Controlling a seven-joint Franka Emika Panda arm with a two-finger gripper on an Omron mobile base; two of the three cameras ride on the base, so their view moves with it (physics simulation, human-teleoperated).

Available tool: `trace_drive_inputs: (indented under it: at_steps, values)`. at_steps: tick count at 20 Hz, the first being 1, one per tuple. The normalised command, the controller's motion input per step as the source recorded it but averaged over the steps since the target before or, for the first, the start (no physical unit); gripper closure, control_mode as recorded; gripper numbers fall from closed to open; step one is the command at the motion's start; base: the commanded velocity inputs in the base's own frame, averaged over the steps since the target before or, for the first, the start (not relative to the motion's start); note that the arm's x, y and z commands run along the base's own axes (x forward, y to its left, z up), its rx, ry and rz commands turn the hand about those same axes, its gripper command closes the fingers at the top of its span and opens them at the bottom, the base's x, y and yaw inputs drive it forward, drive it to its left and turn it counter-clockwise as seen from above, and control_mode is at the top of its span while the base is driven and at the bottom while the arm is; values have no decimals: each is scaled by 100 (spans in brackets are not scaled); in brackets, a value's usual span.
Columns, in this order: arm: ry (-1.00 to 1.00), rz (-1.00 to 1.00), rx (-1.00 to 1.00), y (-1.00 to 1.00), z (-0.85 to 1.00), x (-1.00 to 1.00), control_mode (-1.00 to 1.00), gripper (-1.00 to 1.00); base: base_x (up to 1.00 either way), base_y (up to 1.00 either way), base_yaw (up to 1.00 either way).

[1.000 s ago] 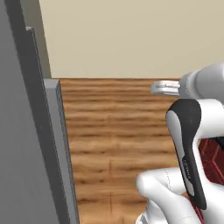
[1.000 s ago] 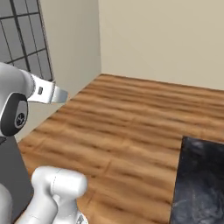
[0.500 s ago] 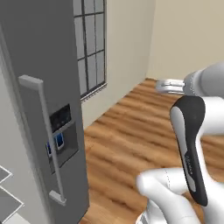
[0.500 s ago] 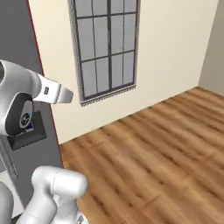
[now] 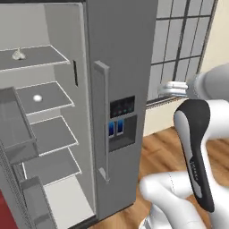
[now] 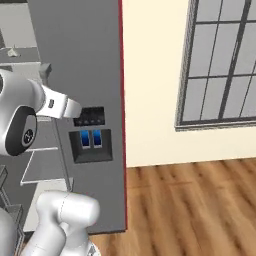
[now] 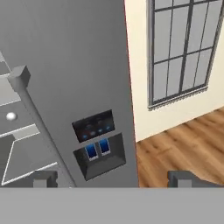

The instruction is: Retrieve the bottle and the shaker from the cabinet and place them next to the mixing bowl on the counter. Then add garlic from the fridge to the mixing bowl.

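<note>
While the arm rises white at the lower right of the left base view, the gripper (image 7: 113, 178) shows in the hand view as two dark tips set wide apart, nothing between them, pointed at the fridge (image 7: 78, 65). Fingers (image 7: 43, 178) clear of every surface.

Just beyond the arm stands the fridge's (image 5: 118, 58) closed right door, grey, with a long bar handle (image 5: 102, 120) running down its left edge and a dark dispenser panel (image 5: 121, 123) with two blue lights beside it. Same panel (image 6: 90, 135) visible in the right base view, part-covered by the forearm.

Left half of the fridge is open: grey inner shelves (image 5: 42, 96) stepping down. Garlic (image 5: 18, 54), a small whitish bulb, sits on the top shelf near the left edge, well apart from the gripper. A small white round spot (image 5: 37, 97) lies on the shelf below; cannot tell what it is.

Farther right: cream wall (image 6: 150, 75), dark-framed window (image 6: 222, 60), wooden floor (image 6: 200, 205)
</note>
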Motion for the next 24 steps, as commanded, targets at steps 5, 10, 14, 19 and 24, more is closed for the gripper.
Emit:
trace_drive_inputs:
  at_steps: [5, 10, 14, 19, 24]
  values:
    - [0, 0, 0, 0, 0, 0, 100, -100, 19, -3, 48]
    - [0, 0, 0, 0, 0, 0, 100, -100, 39, 43, 39]
    - [0, 0, 0, 0, 0, 0, 100, -100, 84, 83, 33]
    - [0, 0, 0, 0, 0, 0, 100, -100, 37, 34, 21]
    - [0, 0, 0, 0, 0, 0, 100, -100, 4, 10, 15]
